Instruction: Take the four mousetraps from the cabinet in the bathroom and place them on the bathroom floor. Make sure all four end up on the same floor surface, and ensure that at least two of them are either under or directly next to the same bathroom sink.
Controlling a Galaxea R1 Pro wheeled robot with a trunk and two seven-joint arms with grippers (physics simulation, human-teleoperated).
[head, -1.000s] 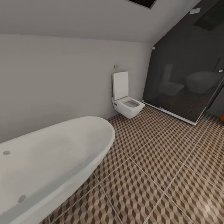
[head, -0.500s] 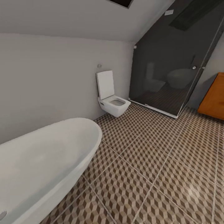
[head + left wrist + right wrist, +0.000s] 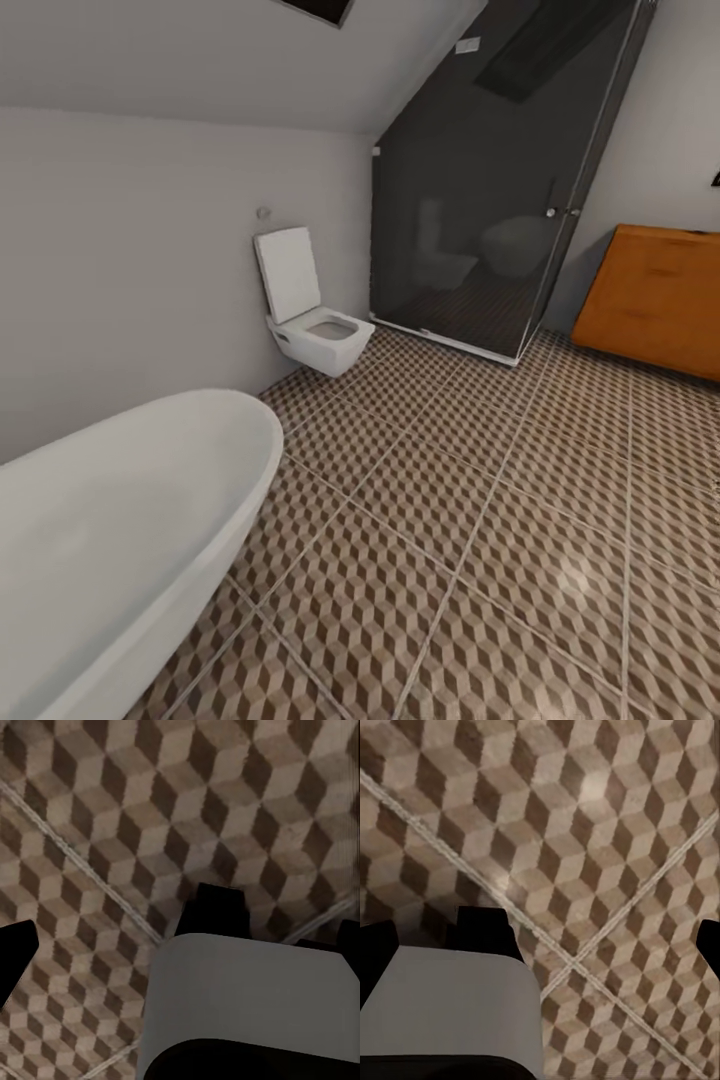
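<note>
Floor (image 3: 520,520): brown, beige, cream cube-pattern tiles, pale grout. Near left, white tub (image 3: 110,520). Far wall, white toilet (image 3: 312,325). Dark grey glass shower (image 3: 480,200). Far right, orange-brown cabinet (image 3: 655,295). Walls pale grey

1. The head camera has swung to the right, so everything in its picture has slid leftward; the fixtures themselves have not moved.
2. The cabinet (image 3: 655,298), barely a sliver at the right edge a second ago, now shows much of its orange-brown front.
3. The toilet (image 3: 312,320) and the dark shower enclosure (image 3: 480,210) sit further left in frame.
4. Less of the bathtub (image 3: 120,540) is in frame, and more bathroom floor (image 3: 500,520) shows on the right.
</note>
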